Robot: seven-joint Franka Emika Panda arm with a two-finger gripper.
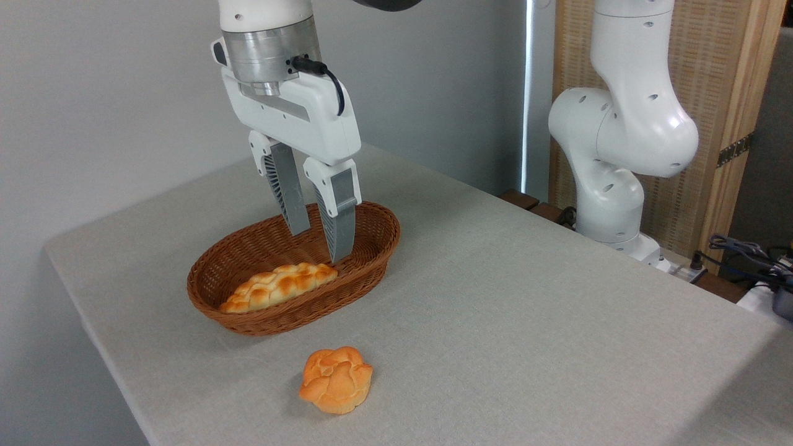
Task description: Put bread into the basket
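The bread (279,286), a long braided loaf with pointed ends and browned patches, lies inside the oval reddish-brown wicker basket (372,263), along its near side. My gripper (319,244) hangs over the basket's middle, just above and behind the loaf's right end. Its two grey fingers (341,217) stand apart and hold nothing. The gripper is open and does not touch the bread.
A small round orange knotted bun (336,379) sits on the grey table (526,310) in front of the basket. The arm's white base (613,186) stands at the table's far right edge. Cables (743,254) lie beyond that edge.
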